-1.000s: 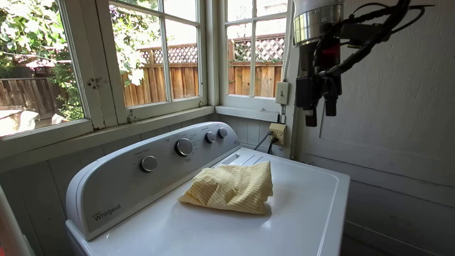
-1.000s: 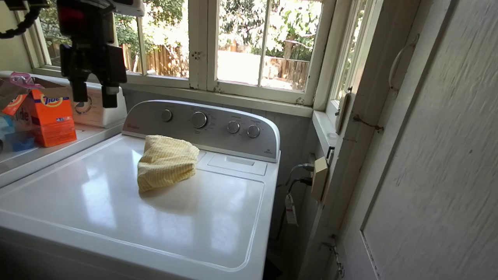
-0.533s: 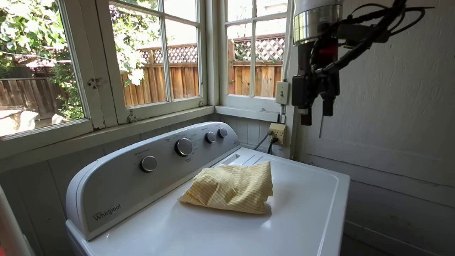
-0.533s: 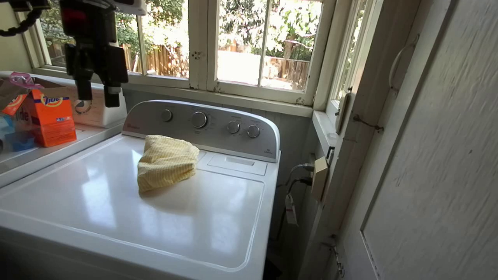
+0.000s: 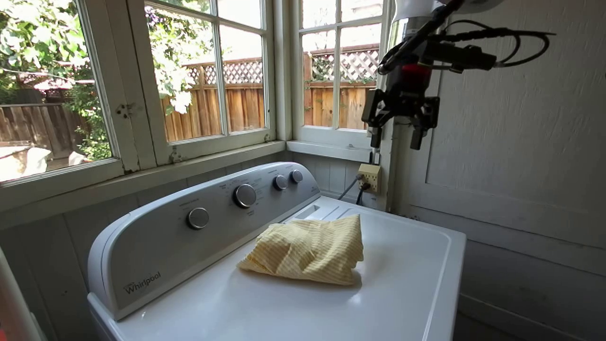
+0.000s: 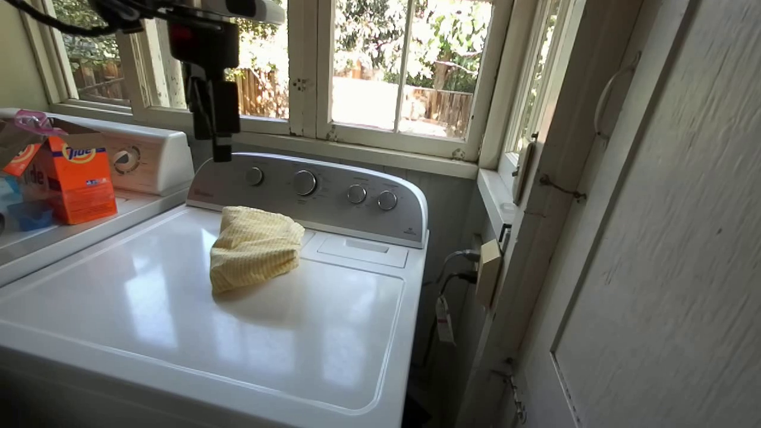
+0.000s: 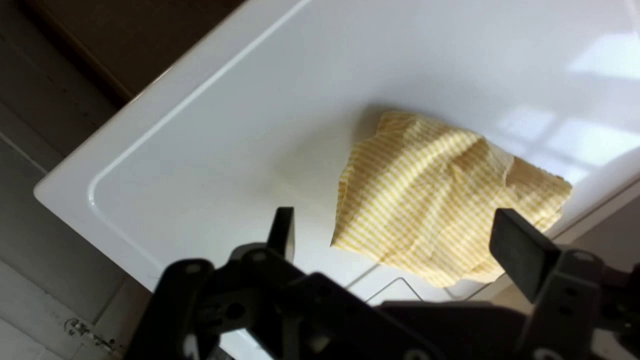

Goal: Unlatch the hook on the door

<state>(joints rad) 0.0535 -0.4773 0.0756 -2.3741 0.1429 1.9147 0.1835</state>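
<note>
The hook [image 6: 562, 189] is a thin dark, rusty rod. It spans from the window-side frame to the edge of the pale grey-white door [image 6: 672, 255] in an exterior view. The door also shows in an exterior view [image 5: 511, 142], where I cannot make out the hook; the gripper hangs in front of that area. My gripper [image 5: 396, 139] points down with its fingers spread and nothing between them. In an exterior view the gripper [image 6: 222, 148] is far left of the hook, above the washer. In the wrist view the open fingers [image 7: 397, 235] hang over the washer lid; the hook is out of view.
A yellow striped cloth bundle [image 6: 255, 249] lies on the white washer [image 6: 333, 333]. A beige outlet box [image 6: 489, 273] with cords sits beside the door frame. A second latch [image 6: 516, 392] is lower down. A curved handle [image 6: 605, 101] is above the hook. An orange Tide box [image 6: 83, 184] stands at left.
My gripper has turned about its vertical axis, so its fingers face a different way. It has shifted left in one exterior view and right in another. The hook and door have not moved.
</note>
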